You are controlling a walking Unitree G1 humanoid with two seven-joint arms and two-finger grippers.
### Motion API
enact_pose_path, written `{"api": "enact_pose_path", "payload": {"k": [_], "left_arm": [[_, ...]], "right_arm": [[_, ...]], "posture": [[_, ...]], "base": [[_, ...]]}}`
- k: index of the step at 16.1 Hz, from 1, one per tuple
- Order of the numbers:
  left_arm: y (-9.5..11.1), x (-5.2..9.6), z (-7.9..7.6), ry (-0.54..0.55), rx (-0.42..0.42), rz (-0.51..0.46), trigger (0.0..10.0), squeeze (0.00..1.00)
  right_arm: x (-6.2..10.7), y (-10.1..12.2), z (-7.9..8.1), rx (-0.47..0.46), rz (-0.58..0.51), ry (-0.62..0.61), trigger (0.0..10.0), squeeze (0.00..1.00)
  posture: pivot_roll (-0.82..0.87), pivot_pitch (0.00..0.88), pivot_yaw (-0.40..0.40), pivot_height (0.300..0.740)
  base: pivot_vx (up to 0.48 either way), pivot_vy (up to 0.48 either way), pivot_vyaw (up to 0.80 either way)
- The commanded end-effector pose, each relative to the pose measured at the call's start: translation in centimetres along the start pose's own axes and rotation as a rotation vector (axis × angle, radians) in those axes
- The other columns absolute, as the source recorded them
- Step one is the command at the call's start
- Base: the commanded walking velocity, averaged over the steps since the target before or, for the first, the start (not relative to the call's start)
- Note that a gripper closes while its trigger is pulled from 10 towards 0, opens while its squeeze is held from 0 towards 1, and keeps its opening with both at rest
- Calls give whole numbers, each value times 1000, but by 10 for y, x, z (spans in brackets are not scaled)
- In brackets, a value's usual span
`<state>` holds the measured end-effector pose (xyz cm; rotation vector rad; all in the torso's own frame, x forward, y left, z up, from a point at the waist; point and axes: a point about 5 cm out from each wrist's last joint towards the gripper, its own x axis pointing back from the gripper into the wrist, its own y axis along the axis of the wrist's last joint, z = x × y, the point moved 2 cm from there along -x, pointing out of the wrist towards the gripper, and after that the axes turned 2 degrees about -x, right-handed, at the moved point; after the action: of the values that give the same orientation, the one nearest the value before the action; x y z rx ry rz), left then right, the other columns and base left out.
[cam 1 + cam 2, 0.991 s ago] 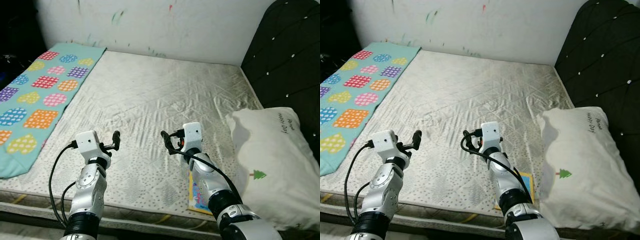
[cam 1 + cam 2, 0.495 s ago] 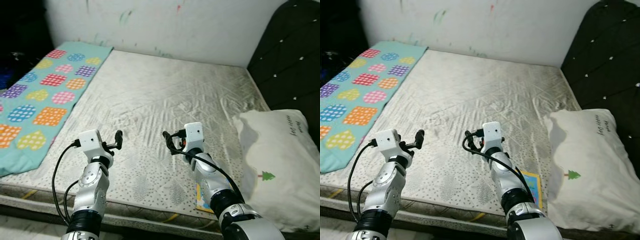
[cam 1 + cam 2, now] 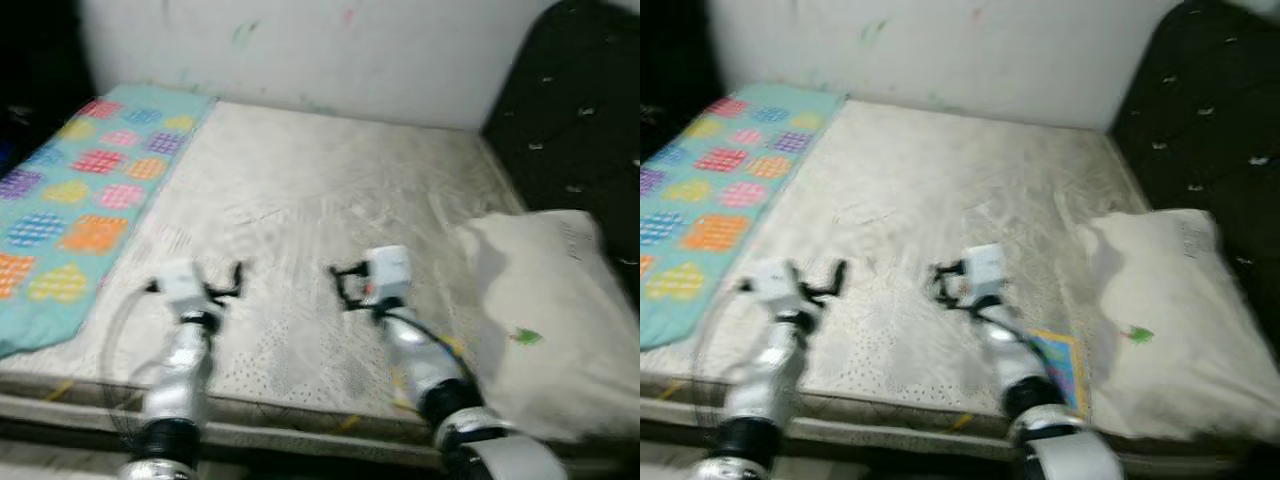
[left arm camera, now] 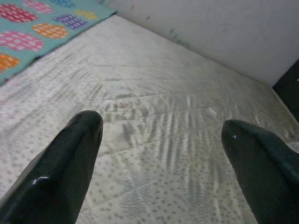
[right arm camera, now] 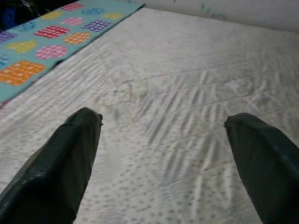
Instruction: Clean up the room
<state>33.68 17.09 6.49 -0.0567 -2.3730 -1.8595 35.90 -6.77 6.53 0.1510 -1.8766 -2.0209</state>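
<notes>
A bare mattress [image 3: 320, 190] with a cream quilted cover spreads in front of me; the eye views are blurred. A teal blanket [image 3: 70, 190] with coloured patches lies along its left side. A white pillow [image 3: 540, 320] rests at the right. A small colourful book [image 3: 1060, 355] lies flat near the front edge, beside the pillow and under my right arm. My left gripper [image 3: 228, 283] and right gripper [image 3: 342, 288] hover side by side over the front of the mattress. Both are open and hold nothing, as the wrist views show for the left gripper [image 4: 163, 135] and the right gripper [image 5: 163, 135].
A dark tufted headboard [image 3: 570, 110] stands at the right behind the pillow. A white wall [image 3: 300, 50] with small colour marks runs along the far side. The mattress front edge [image 3: 300, 425] is just below my arms.
The whole picture has shifted and become blurred, so the camera is moving. Both arms keep the same pose with open fingers. Nothing on the bed has moved.
</notes>
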Motion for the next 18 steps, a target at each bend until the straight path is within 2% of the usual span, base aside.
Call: {"api": "enact_pose_path", "payload": {"k": [1,10,14,18], "left_arm": [[-1,-1,-9,-21,9,0,10000,0],[-3,-1,-9,-18,13,5,10000,0],[-3,-1,-9,-17,10,6,10000,0],[-3,-2,-9,-16,7,7,10000,0]], "right_arm": [[0,5,-10,20,-7,-22,10000,0],[0,3,-10,16,6,-18,10000,0],[-1,2,-10,16,15,-18,10000,0],[-1,2,-11,10,17,-22,10000,0]], "posture": [[-113,0,-65,740],[-110,0,-67,740],[-110,0,-67,740],[-115,0,-67,740]], "base": [[0,352,0],[0,354,0],[0,352,-538],[0,358,0]]}}
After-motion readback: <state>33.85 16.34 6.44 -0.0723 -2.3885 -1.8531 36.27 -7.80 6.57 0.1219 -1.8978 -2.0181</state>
